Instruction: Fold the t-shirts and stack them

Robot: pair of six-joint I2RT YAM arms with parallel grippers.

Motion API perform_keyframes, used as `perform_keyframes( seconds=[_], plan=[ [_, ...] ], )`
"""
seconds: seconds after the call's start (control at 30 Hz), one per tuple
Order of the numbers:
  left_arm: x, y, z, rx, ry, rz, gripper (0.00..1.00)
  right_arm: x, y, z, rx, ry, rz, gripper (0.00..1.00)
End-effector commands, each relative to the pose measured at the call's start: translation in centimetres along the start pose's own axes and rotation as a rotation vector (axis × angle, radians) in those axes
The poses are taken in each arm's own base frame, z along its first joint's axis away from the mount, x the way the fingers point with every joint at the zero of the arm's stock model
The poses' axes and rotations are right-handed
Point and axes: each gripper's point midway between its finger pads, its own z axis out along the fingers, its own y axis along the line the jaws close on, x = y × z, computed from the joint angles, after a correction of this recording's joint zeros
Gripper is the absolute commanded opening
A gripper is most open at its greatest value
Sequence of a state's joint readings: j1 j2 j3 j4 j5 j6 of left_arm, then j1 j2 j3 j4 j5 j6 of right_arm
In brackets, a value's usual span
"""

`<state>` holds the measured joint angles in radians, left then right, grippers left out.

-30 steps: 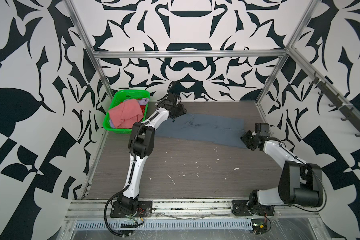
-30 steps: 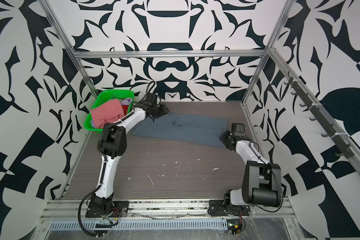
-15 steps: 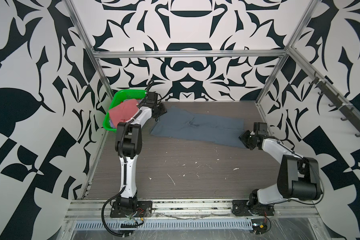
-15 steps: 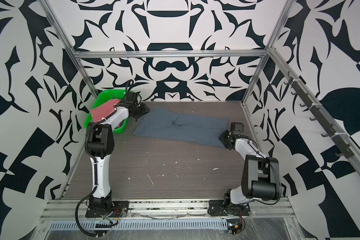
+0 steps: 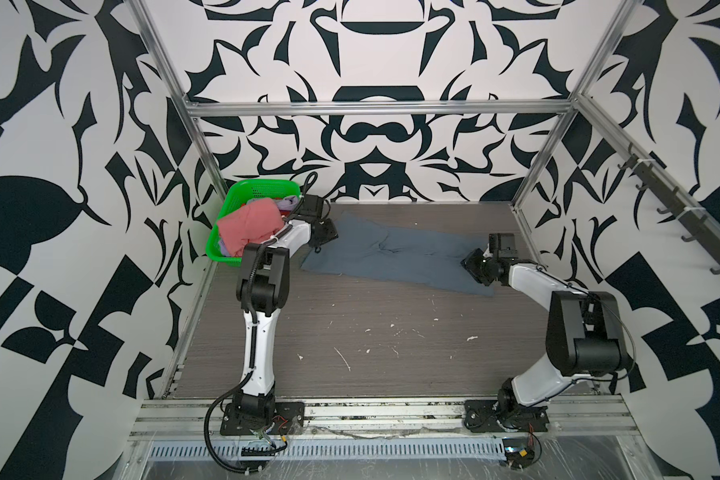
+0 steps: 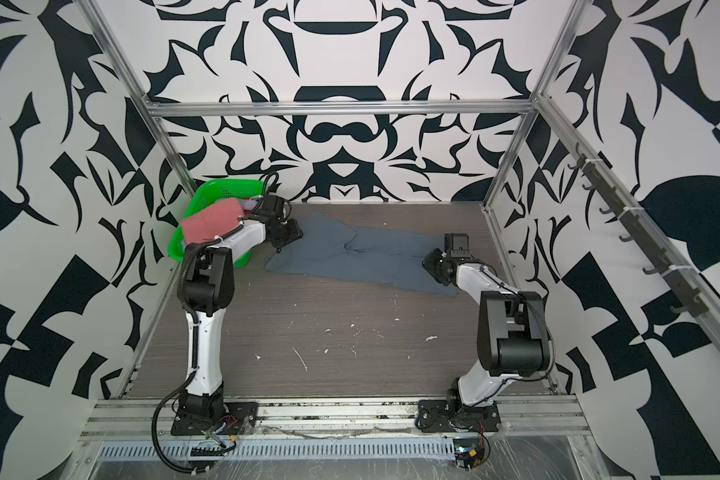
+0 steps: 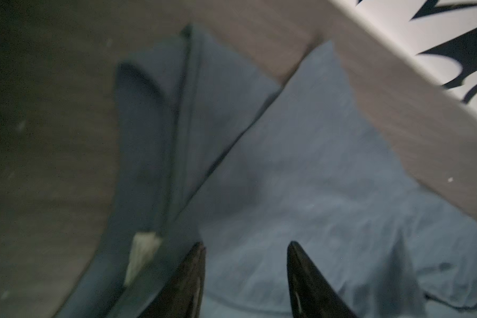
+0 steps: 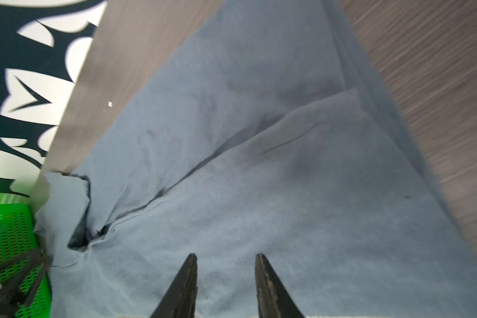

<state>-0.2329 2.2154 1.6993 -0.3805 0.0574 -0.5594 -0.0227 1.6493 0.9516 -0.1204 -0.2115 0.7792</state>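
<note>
Blue-grey t-shirt point(image 5: 391, 257) lies flat near the worktop's point(image 5: 391, 340) far edge. Its long axis runs left-right: left end by the green basket point(image 5: 262, 185) in the far-left corner, right end slightly nearer; can't tell which is the collar end. Left gripper point(image 7: 245, 245) and right gripper point(image 8: 226, 256) sit over opposite ends, jaws part-open, nothing pinched. Versus a second ago, the left gripper has shifted toward the basket and the shirt's left end has stayed where it was.

Both top views bright, evenly lit, sharp; wide-angle bending at edges. Left wrist view dim, grainy, blue-grey t-shirt point(image 7: 314, 165) smeared. Right wrist view brighter; counter point(image 8: 438, 82) grain streaked.
</note>
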Motion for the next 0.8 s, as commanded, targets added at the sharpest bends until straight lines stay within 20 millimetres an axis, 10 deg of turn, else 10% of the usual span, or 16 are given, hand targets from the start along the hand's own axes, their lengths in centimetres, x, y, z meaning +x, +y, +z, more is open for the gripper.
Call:
perform_keyframes(
  seconds=[0.0, 0.23, 0.77],
  plan=[
    [-1.3, 0.1, -4.5, -0.023, -0.101, 0.037, 0.51, -1.2, 1.8, 0.4, -0.02, -0.033, -0.032, 0.38],
    [1.3, 2.4, -3.0, -0.088, -0.016, 0.238, 0.5, -0.4, 3.1, 2.1, -0.03, 0.007, -0.062, 0.38],
    [-2.0, 2.7, 0.3, -0.044, -0.07, 0.337, 0.49, 1.0, 1.8, 3.2, 0.013, 0.048, -0.056, 0.38]
  ],
)
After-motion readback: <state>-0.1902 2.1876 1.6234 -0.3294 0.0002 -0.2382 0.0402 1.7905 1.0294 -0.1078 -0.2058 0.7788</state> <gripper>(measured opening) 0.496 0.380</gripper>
